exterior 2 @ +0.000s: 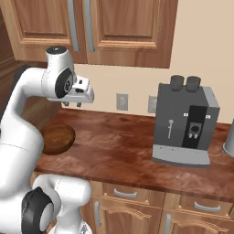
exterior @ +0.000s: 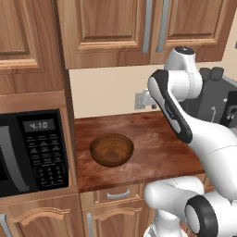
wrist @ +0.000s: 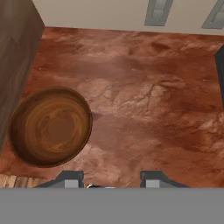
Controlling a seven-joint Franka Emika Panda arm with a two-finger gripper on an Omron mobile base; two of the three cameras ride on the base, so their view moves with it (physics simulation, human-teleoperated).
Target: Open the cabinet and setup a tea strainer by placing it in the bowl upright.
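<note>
The cabinet (exterior: 152, 28) is shut, so the tea strainer is presumably behind its doors. The bowl (exterior: 111, 149) sits empty on the counter (exterior 2: 128, 141). The gripper (exterior 2: 72, 104) is held above the counter, fingers apart and empty. The doors are judged stiff, best hooked low on a bar handle (exterior: 147, 25).

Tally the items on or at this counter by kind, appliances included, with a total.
Bowl: 1
Microwave: 1
Coffee machine: 1
Wall outlets: 2
Metal container: 1
Total: 6
</note>
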